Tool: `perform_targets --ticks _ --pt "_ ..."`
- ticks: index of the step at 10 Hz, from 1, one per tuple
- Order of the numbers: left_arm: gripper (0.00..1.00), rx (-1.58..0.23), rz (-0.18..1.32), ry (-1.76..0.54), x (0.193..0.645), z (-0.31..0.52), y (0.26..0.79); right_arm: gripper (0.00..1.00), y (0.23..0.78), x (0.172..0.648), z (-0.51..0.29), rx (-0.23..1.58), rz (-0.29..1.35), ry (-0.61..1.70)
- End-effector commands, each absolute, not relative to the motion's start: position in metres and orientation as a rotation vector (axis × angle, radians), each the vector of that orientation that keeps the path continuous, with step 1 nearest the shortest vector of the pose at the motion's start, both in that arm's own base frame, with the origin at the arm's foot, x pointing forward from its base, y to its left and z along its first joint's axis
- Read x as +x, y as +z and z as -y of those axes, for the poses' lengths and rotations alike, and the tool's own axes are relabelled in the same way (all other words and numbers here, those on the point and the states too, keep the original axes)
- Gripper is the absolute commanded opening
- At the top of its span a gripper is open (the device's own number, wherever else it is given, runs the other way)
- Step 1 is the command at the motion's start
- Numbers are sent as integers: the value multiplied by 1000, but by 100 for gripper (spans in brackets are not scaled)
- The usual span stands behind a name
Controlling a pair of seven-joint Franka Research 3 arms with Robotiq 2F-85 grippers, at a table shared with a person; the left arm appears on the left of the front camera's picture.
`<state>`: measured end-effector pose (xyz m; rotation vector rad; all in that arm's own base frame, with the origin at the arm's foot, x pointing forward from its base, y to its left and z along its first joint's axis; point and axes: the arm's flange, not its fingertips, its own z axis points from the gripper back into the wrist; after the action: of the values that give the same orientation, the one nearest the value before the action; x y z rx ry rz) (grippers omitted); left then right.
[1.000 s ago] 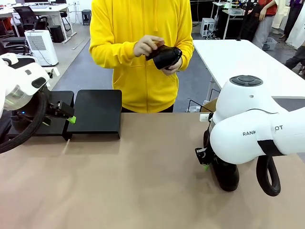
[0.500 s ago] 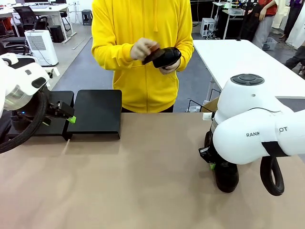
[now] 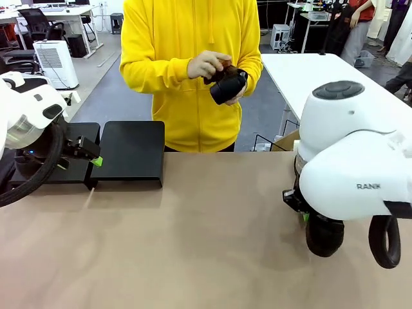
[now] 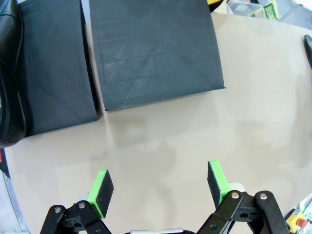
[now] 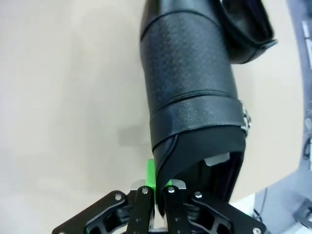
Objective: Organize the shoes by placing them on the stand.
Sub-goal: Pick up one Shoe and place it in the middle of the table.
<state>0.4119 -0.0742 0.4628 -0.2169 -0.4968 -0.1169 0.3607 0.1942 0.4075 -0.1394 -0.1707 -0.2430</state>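
Pinching shoe (image 5: pixel 190 73) by thin collar edge, right tool (image 5: pixel 157 187) clamped tight, right side of counter (image 3: pixel 193 244). Left tool (image 4: pixel 161 187) wide open, empty, near stand (image 3: pixel 129 151) far left. Risk: narrow leather pinch slips, or shoe swings during long carry.

The front view sits at the near edge of the tan surface (image 3: pixel 193 257) and looks straight across it, wide and somewhat from above, to the person in a yellow hoodie (image 3: pixel 187 64) at the far edge. The left wrist view looks down along the left claw (image 4: pixel 160 184) onto the far left corner. It shares the low matte-black metal stand (image 4: pixel 151 48) with the front view. The right wrist view looks along the right claw (image 5: pixel 158 184), very near the glossy black leather shoe (image 5: pixel 190 73) by the right edge, which the front view also shows.
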Motion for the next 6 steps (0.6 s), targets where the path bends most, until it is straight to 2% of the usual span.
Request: perform_targets --ticks 1,3,6 --pt "100 -235 500 -122 412 71 463 0 457 330 -246 -51 266 -223" --pt "100 -235 500 -122 412 71 463 0 474 311 -311 53 273 -132" --pt "100 -235 500 -122 412 71 463 0 449 321 -391 96 210 -52"
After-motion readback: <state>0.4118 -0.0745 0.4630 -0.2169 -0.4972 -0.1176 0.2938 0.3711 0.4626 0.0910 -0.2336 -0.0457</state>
